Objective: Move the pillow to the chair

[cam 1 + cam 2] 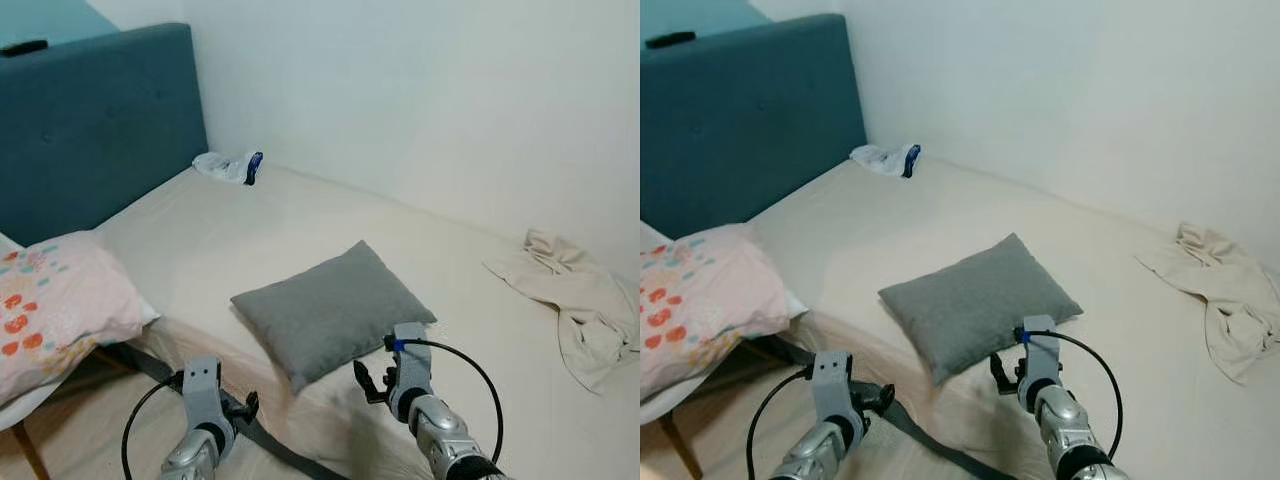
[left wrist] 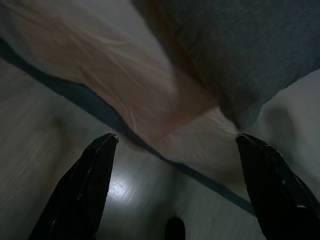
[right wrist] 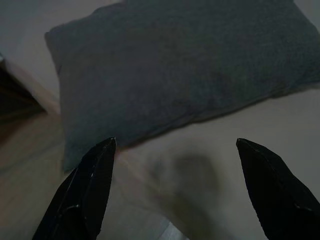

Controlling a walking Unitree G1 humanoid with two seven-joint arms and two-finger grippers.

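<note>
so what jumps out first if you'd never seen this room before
A gray pillow lies near the front edge of a bare cream mattress, with the left gripper and right gripper open just short of it. A floral pillow sits at the left by the teal headboard, and a crumpled beige cloth lies at the right.

The rectangular grey fabric pillow (image 1: 333, 311) lies flat on the cream bed (image 1: 300, 225), near its front edge, one corner overhanging.

Floral pillow (image 1: 55, 305) is cut off at the edge.
</note>
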